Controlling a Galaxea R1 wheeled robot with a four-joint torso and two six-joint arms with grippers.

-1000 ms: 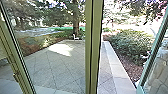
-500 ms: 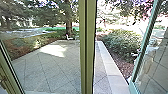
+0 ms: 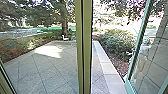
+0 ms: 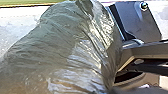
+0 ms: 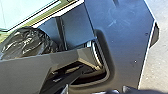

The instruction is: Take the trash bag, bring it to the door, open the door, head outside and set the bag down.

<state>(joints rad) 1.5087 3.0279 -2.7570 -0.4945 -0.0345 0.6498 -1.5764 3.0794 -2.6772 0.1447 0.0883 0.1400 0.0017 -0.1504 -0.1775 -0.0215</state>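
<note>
No text, label, brand, number or sign can be read on anything, from nine o'clock round through twelve to three. The faint pale marks (image 5: 116, 22) on the robot's dark plate (image 5: 125, 53) in the right wrist view form no letters or digits that can be made out.

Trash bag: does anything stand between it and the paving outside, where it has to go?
Partly. Ahead of the robot, which has the trash bag beside it, stands an upright door post, with glass to its left. To its right, the gap before the slanting door looks open: nothing visible blocks the paving.
</note>
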